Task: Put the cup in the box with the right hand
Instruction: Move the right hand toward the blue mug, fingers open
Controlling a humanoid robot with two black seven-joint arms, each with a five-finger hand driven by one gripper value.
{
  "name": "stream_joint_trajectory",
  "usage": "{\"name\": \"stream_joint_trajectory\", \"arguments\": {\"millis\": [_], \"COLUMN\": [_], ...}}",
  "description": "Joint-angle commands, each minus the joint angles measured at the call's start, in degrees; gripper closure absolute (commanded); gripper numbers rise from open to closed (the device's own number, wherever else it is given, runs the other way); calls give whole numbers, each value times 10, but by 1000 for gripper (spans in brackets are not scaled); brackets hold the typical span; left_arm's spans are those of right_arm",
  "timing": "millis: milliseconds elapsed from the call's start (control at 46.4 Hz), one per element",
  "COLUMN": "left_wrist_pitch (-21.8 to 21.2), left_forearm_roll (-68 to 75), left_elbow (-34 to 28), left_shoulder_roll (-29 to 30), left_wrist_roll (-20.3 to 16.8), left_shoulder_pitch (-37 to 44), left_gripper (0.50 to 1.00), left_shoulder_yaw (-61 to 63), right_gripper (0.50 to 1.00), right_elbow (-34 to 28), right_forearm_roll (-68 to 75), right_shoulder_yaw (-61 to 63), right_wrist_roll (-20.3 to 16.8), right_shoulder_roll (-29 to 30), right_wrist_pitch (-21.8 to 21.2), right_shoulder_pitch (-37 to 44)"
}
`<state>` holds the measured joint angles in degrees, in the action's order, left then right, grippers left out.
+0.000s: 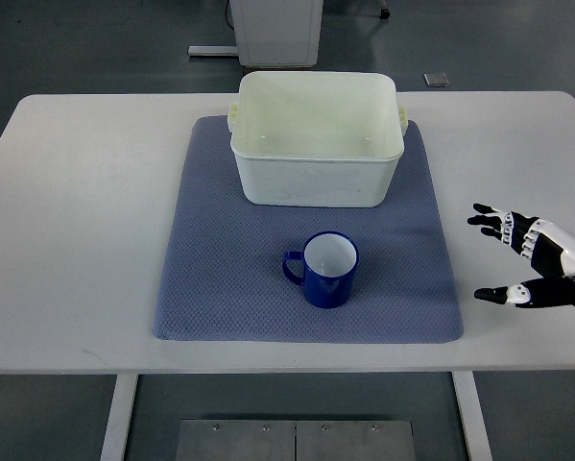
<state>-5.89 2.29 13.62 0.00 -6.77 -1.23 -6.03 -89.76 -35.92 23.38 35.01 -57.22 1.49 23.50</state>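
A blue cup [326, 270] with a white inside stands upright on the blue mat [220, 279], its handle pointing left. The white box [317, 137] sits at the far end of the mat, with nothing inside it. My right hand [527, 261] is over the table at the right edge, to the right of the mat and well apart from the cup. Its fingers [491, 224] are spread and hold nothing. The left arm is out of view.
The mat lies on a white table [76, 221]. A white cabinet base [275, 29] stands on the floor beyond the table's far edge. A metal plate [292, 440] shows below the near edge.
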Motion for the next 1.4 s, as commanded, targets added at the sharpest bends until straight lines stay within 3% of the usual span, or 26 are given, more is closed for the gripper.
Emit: {"name": "stream_joint_trajectory", "arguments": {"millis": [0, 151, 388, 733, 1164, 1380], "left_wrist_pitch": [0, 0, 0, 0, 0, 0], "left_forearm_roll": [0, 0, 0, 0, 0, 0], "left_elbow": [0, 0, 0, 0, 0, 0], "left_shoulder_roll": [0, 0, 0, 0, 0, 0], "left_wrist_roll": [0, 0, 0, 0, 0, 0], "left_shoulder_pitch": [0, 0, 0, 0, 0, 0], "left_gripper": [500, 500, 500, 500, 500, 500], "left_shoulder_yaw": [1, 0, 0, 1, 1, 0], "right_gripper": [500, 500, 500, 500, 500, 500], "right_elbow": [-1, -1, 2, 5, 16, 21], "right_forearm_roll": [-4, -6, -7, -4, 0, 2], "right_shoulder_yaw": [-1, -2, -40, -186, -187, -187], "right_wrist_roll": [0, -1, -35, -37, -80, -85], "right_shoulder_roll": [8, 29, 76, 128, 178, 194], "right_wrist_pitch": [0, 9, 30, 127, 144, 145], "right_shoulder_pitch": [4, 23, 66, 171, 180, 182]}}
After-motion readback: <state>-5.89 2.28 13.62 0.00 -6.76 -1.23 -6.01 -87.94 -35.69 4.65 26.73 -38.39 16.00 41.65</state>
